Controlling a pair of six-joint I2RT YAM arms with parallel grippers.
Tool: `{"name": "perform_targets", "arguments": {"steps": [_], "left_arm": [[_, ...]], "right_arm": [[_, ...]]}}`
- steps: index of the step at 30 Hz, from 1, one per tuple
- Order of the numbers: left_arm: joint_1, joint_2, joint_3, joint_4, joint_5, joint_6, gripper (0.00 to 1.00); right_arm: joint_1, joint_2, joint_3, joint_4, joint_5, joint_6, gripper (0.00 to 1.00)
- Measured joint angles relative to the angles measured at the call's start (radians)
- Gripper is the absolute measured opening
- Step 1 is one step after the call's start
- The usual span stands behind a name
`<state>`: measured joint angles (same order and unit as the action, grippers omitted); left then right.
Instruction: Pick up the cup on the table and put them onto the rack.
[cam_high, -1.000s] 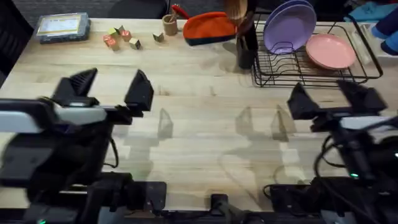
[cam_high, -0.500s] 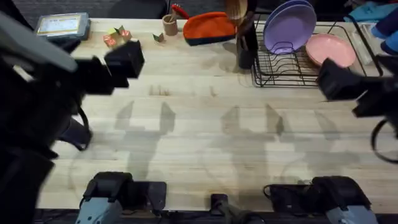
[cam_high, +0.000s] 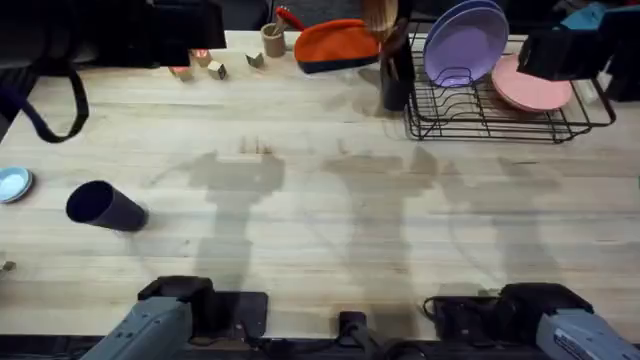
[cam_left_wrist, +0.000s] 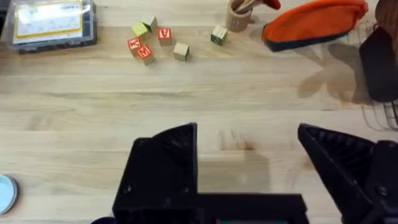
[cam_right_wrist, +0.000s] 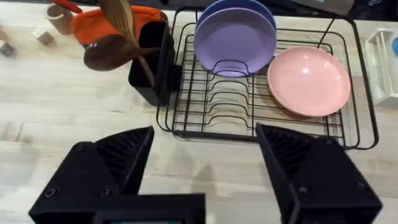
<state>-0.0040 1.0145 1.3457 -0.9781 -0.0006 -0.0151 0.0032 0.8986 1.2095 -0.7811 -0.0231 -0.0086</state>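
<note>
A small light blue lid (cam_high: 12, 184) sits at the far left edge of the counter (cam_high: 330, 220). Just to its right the cup (cam_high: 105, 206) stands upright, near the left front of the counter, with its open mouth facing up. Nothing is touching it.

The left pincer (cam_left_wrist: 249, 165) hangs high over the far left part of the counter. Its two black fingers are spread wide apart and hold nothing. Past it lie a clear box (cam_left_wrist: 53, 23), some small letter blocks (cam_left_wrist: 149, 45), a small tan cup (cam_left_wrist: 238, 17) and an orange pouch (cam_left_wrist: 314, 22).

A black holder (cam_right_wrist: 149, 59) with wooden spoons stands just left of the rack (cam_right_wrist: 261, 106), at the far right. A purple plate (cam_right_wrist: 235, 38) stands up in the rack's slots and a pink plate (cam_right_wrist: 309, 81) lies beside it.

The right pincer (cam_right_wrist: 205, 158) hangs over the counter just in front of the rack. Its fingers are wide apart too, and empty.
</note>
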Motion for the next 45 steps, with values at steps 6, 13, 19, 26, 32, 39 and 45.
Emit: {"name": "perform_targets", "arguments": {"steps": [6, 13, 19, 26, 32, 39, 45], "left_arm": [[0.003, 0.000, 0.000, -0.029, -0.087, -0.020, 0.993], [0.285, 0.000, 0.000, -0.151, -0.228, -0.195, 0.992], [0.367, 0.000, 0.000, -0.179, -0.258, -0.203, 0.993], [0.367, 0.036, 0.000, -0.274, -0.267, -0.213, 0.993], [0.367, 0.121, 0.000, -0.358, -0.274, -0.314, 0.993], [0.367, 0.127, 0.000, -0.397, -0.282, -0.467, 0.993], [0.367, 0.127, 0.000, -0.420, -0.349, -0.622, 0.993]], "right_arm": [[0.000, 0.000, 0.000, 0.000, 0.000, 0.000, 0.994], [0.000, 0.000, 0.000, 0.000, 0.000, 0.000, 0.994], [0.000, 0.000, 0.000, 0.032, 0.000, 0.000, 0.994], [0.000, 0.000, 0.000, 0.041, 0.000, 0.000, 0.994], [0.000, 0.000, 0.000, 0.041, 0.000, 0.000, 0.994], [0.000, 0.000, 0.000, 0.041, 0.000, 0.000, 0.994], [0.000, 0.000, 0.000, 0.041, 0.000, 0.000, 0.994]]}}
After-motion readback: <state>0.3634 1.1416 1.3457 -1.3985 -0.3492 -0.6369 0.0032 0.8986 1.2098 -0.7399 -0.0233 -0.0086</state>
